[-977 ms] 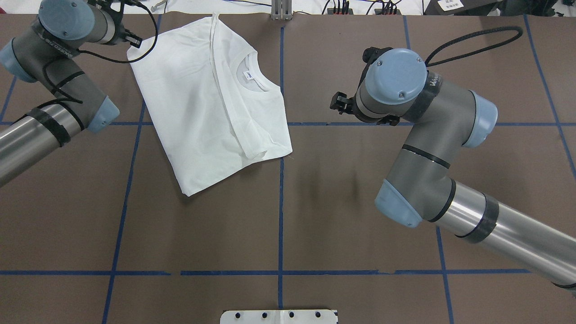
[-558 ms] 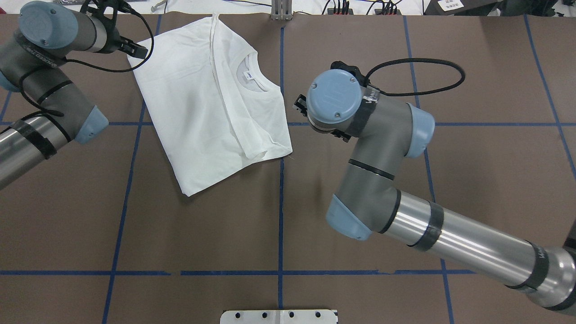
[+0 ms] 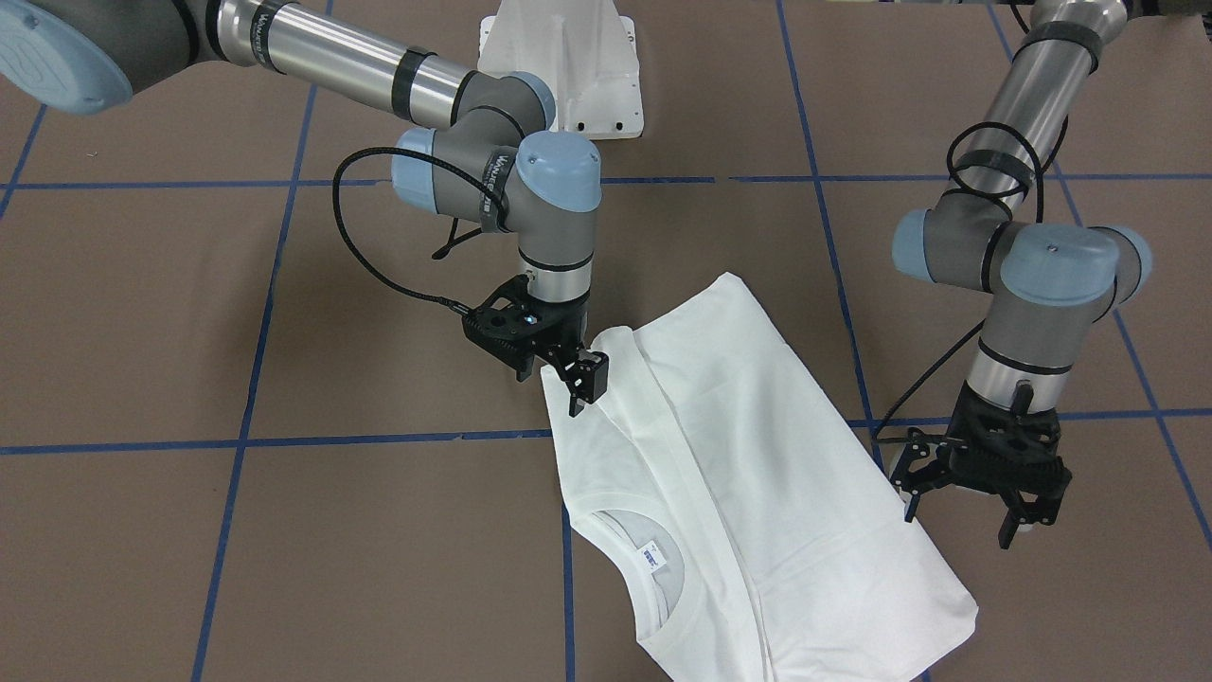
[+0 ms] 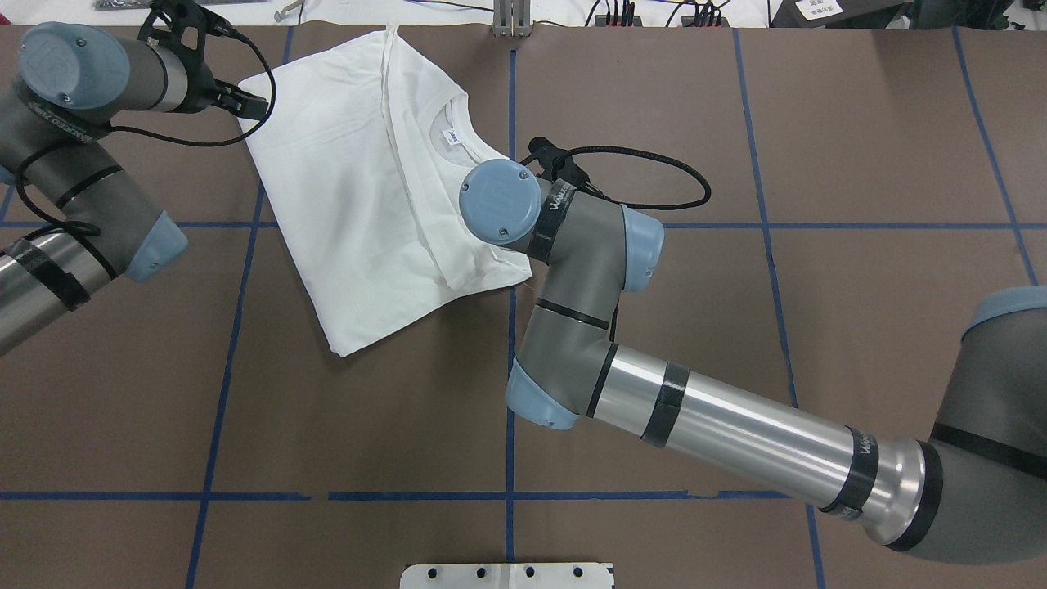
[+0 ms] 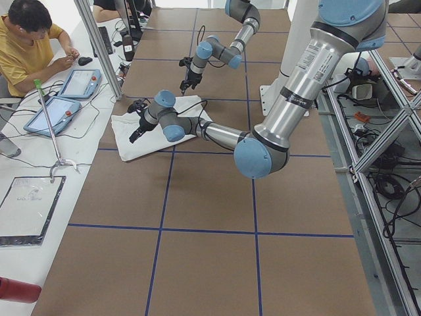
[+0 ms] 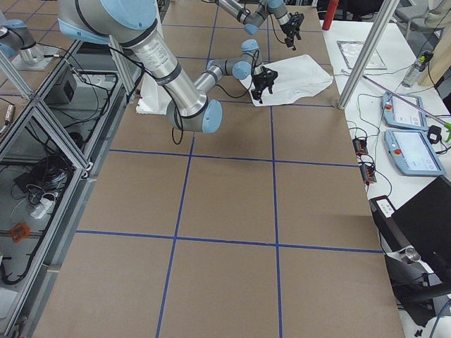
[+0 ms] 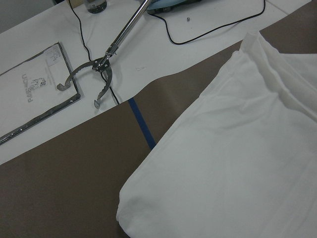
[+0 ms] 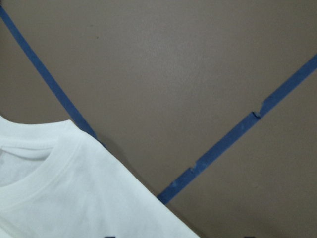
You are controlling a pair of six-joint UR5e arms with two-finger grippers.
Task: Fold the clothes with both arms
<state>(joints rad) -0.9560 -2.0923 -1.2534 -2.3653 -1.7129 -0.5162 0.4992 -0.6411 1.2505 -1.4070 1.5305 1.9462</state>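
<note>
The white T-shirt (image 4: pixel 368 188) lies folded on the brown table, neck and small label facing up; it also shows in the front view (image 3: pixel 739 474). Some black text shows. My right gripper (image 3: pixel 554 384) is open, its fingers low at the shirt's corner on my right side; in the overhead view its wrist hides it. My left gripper (image 3: pixel 956 511) is open and empty, hovering just beside the shirt's opposite edge, near the far corner (image 4: pixel 245 102). The left wrist view shows that shirt corner (image 7: pixel 223 173). The right wrist view shows the neck rib (image 8: pixel 54 163).
The white pedestal base (image 3: pixel 568 66) stands at my side of the table. Blue tape lines (image 4: pixel 509 368) cross the brown surface. Beyond the far edge lie metal tongs (image 7: pixel 99 69), cables and tablets (image 5: pixel 59 112), with an operator (image 5: pixel 29 39) seated there.
My right arm has swung left from the table's right half to the shirt's right edge. My left gripper has shifted slightly toward the shirt's far-left corner. The shirt has not moved.
</note>
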